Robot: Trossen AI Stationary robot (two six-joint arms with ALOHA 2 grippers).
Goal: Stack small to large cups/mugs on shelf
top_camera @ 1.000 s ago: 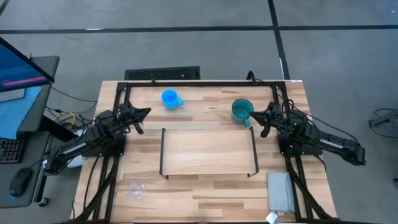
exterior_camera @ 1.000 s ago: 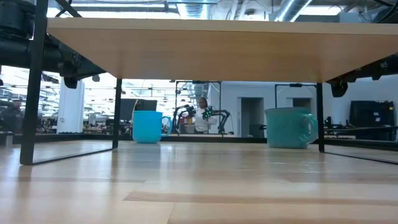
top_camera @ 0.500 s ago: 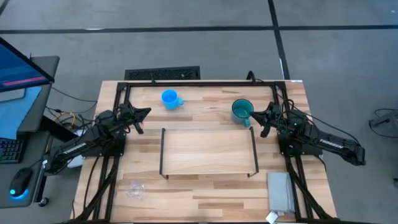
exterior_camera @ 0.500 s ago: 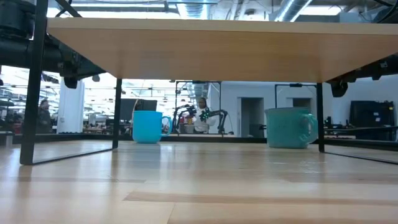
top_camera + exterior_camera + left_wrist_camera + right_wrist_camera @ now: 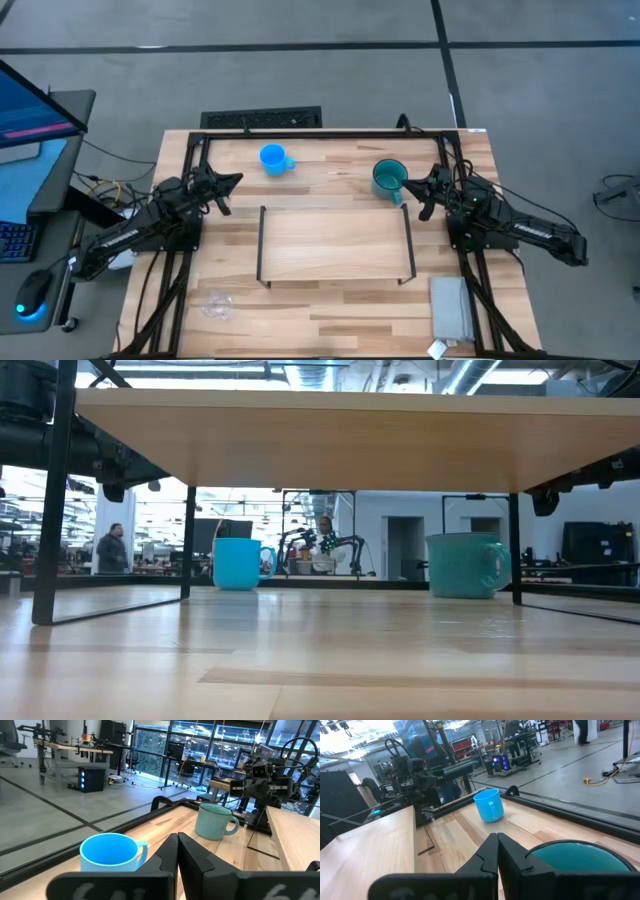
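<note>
Both fingers closed: left fingers point(image 5: 232, 181) near blue mug point(image 5: 273, 158) (right fingers point(image 5: 421, 184) beside teal mug point(image 5: 389, 178)).

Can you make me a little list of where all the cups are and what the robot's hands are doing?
blue mug: on table, behind shelf
teal mug: on table, by right tool
clear glass cup: front-left of table
shelf: nothing on top
left tool: shut, holding nothing
right tool: shut, holding nothing

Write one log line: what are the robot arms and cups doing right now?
left gripper: shut, near blue mug | right gripper: shut, beside teal mug | glass cup: table front-left | shelf: no cups
</note>
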